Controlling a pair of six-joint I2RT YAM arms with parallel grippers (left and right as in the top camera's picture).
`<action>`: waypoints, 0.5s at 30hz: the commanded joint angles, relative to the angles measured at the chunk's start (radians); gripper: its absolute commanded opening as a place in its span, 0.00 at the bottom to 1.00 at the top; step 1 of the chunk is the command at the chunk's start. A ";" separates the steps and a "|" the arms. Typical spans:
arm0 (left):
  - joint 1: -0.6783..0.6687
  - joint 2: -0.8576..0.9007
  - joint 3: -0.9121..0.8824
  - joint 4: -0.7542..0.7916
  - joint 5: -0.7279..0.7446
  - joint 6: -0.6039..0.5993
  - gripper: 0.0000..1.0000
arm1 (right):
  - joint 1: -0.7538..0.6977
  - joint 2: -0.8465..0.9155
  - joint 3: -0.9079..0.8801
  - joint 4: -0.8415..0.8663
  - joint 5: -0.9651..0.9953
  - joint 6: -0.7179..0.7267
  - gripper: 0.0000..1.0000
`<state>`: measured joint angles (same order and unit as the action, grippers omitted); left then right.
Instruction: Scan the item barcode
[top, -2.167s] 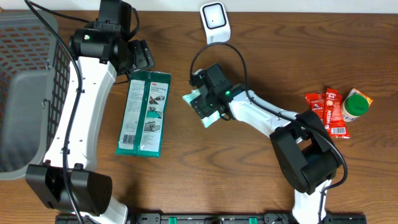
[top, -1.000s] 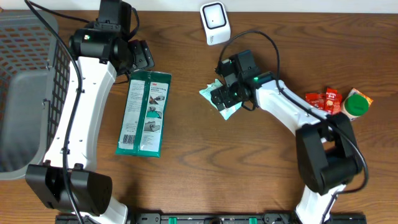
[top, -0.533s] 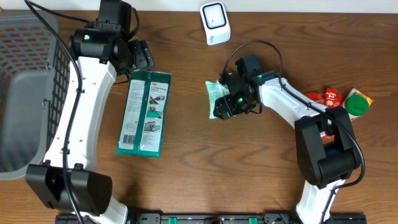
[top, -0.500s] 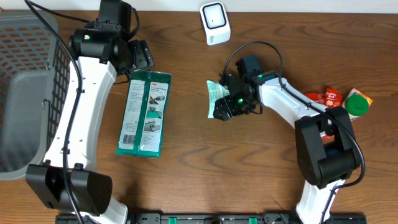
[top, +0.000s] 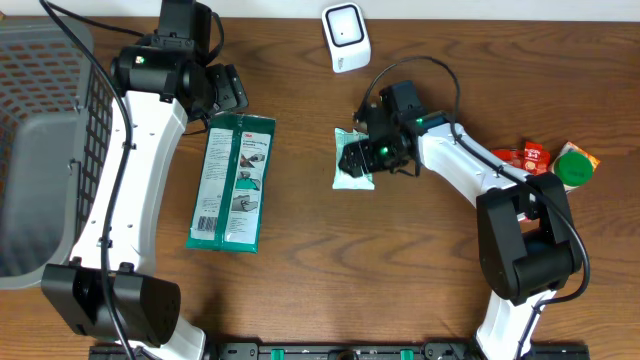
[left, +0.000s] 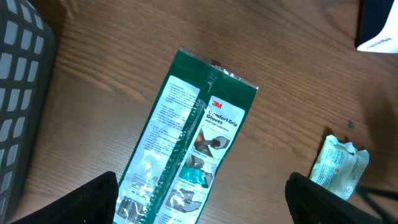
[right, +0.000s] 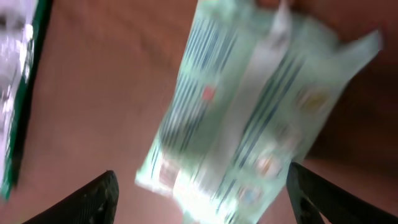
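Observation:
A pale green packet (top: 349, 168) lies on the wooden table below the white scanner (top: 345, 36). My right gripper (top: 363, 157) hovers right over it, open. In the right wrist view the blurred packet (right: 261, 106) fills most of the gap between the two dark fingertips (right: 93, 199), and no pinch shows. A long green glove package (top: 232, 182) lies flat to the left, barcode end toward the front. My left gripper (top: 226, 92) hangs open above its far end, and in the left wrist view the package (left: 186, 155) sits between the fingers with nothing held.
A grey mesh basket (top: 40, 150) stands at the left edge. Red sachets (top: 525, 175) and a green-capped container (top: 572, 168) lie at the far right. The left wrist view also catches the pale packet (left: 339, 165) and a corner of the scanner (left: 379, 31).
The right gripper has swung round over the pale packet, which has turned from tilted to roughly square with the table. The left arm and the glove package have not moved.

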<state>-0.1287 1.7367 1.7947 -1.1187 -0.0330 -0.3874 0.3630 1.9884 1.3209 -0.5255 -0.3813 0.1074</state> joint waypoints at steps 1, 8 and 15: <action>0.003 -0.010 0.004 -0.002 -0.013 0.013 0.86 | -0.024 -0.030 0.020 0.052 0.115 0.078 0.84; 0.003 -0.010 0.004 -0.002 -0.013 0.013 0.86 | -0.023 0.005 0.020 0.119 0.123 0.079 0.84; 0.003 -0.010 0.004 -0.002 -0.013 0.013 0.86 | -0.031 0.032 0.019 0.117 0.127 0.084 0.72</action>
<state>-0.1287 1.7367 1.7947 -1.1187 -0.0330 -0.3874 0.3424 1.9949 1.3231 -0.4065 -0.2550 0.1818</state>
